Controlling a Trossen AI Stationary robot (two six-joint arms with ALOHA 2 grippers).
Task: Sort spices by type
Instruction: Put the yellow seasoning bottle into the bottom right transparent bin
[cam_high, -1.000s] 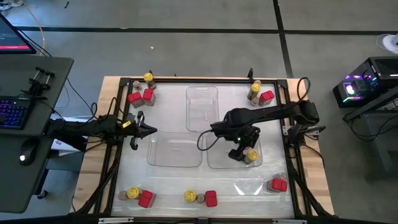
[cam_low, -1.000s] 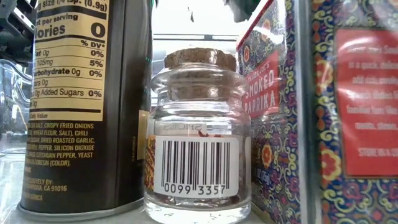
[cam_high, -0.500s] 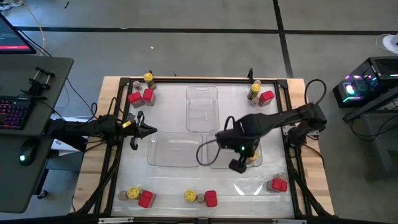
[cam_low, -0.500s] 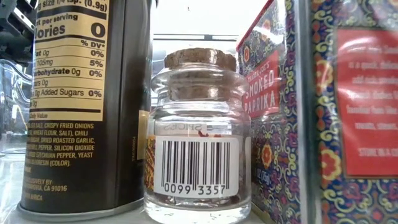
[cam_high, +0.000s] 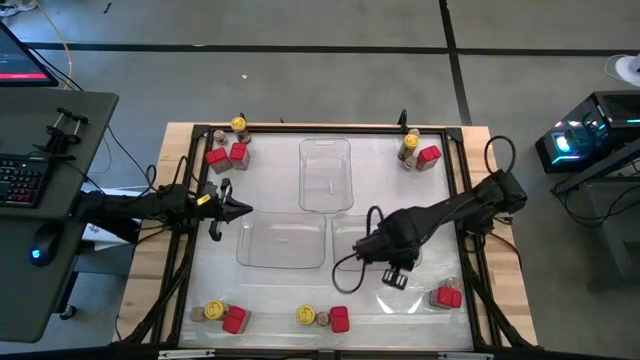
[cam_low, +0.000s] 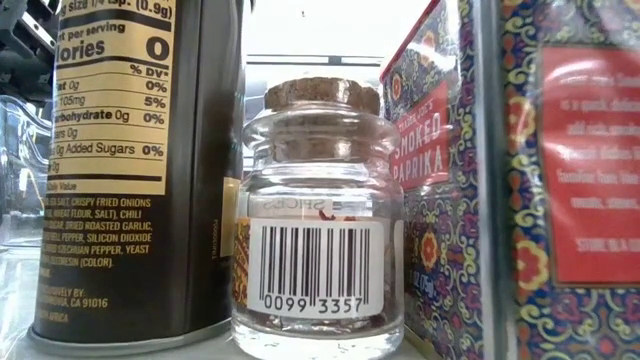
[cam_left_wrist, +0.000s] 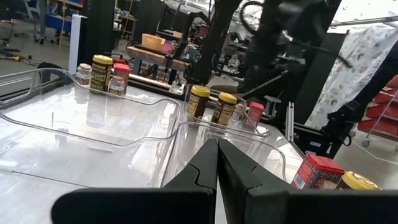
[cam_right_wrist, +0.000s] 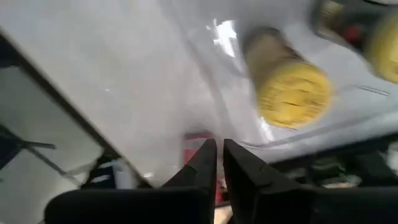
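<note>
The spices stand in small groups at the table's far left (cam_high: 228, 148), far right (cam_high: 415, 150), near left (cam_high: 220, 315), near middle (cam_high: 322, 318) and near right (cam_high: 447, 296). They are red boxes, yellow-lidded jars and small brown jars. My right gripper (cam_high: 393, 277) hangs shut over the near rim of the right clear tray (cam_high: 350, 245), with nothing between its fingers (cam_right_wrist: 205, 158). A yellow-lidded jar (cam_right_wrist: 289, 87) stands upright inside that tray, beside the gripper. My left gripper (cam_high: 238, 209) waits shut at the table's left side (cam_left_wrist: 217, 163).
Two more clear trays lie on the table, one at the far middle (cam_high: 325, 175) and one left of centre (cam_high: 283, 240). The low view is filled by a cork-stoppered glass jar (cam_low: 315, 215), a dark labelled jar (cam_low: 130, 170) and red paprika tins (cam_low: 430, 190). A black frame (cam_high: 465, 200) edges the table.
My right gripper has swung from over the right tray, where it stood at the yellow-lidded jar, toward the table's near edge. It has risen a little and turned about its own line. The jar has stayed in the tray.
</note>
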